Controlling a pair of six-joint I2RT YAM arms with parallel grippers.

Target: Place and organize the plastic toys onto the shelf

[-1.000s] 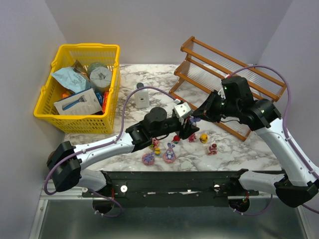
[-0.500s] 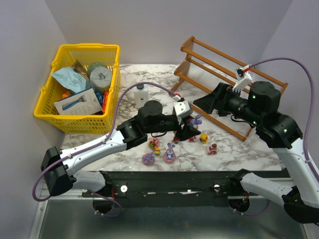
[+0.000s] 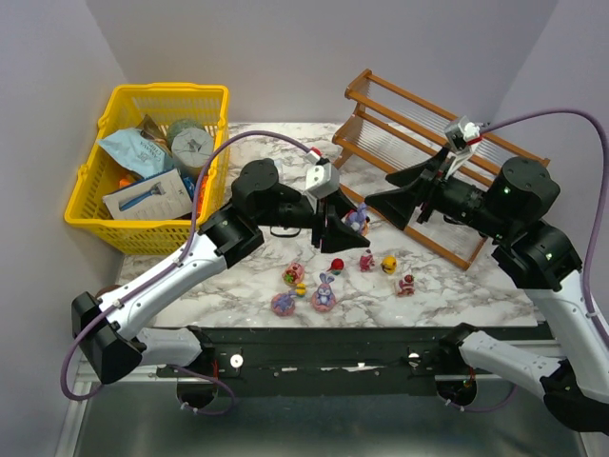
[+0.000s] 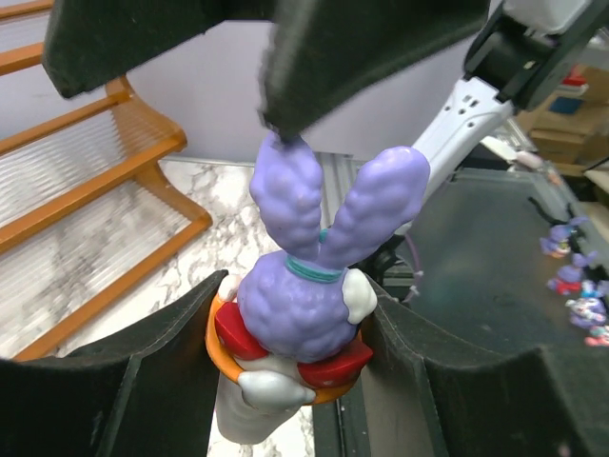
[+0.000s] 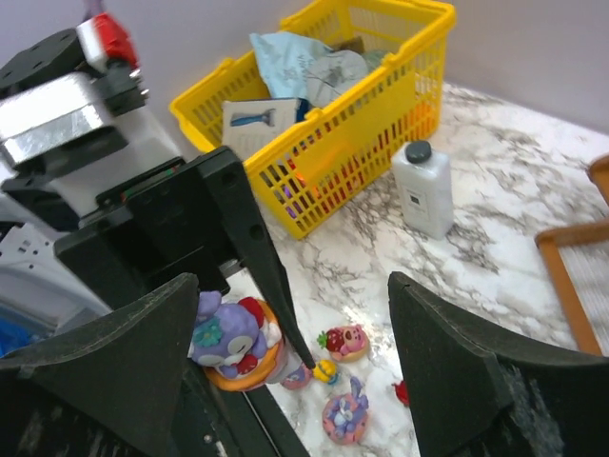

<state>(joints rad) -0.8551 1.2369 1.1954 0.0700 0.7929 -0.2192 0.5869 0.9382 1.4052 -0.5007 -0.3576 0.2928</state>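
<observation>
A purple bunny toy [image 4: 303,286] on an orange base is clamped by its base between the black fingers of my left gripper [image 4: 295,328], which is shut on it. Seen from above, that gripper [image 3: 341,228] holds the bunny [image 3: 356,219] over the table, in front of the shelf [image 3: 447,129]. My right gripper [image 3: 381,192] points at it from the right, open. Its wide fingers [image 5: 447,367] stand above the bunny [image 5: 226,335] without gripping. Several more plastic toys [image 3: 324,293] lie on the marble near the front edge.
A yellow mesh basket [image 3: 95,205] full of packets stands at the back left. The white bottle with black cap [image 5: 423,188] stands beside it [image 5: 333,143]. The shelf's wooden rail [image 4: 95,181] is behind the bunny. Walls close in the back and sides.
My right gripper has opened and moved up. My left arm has lifted the bunny up and back, towards the shelf.
</observation>
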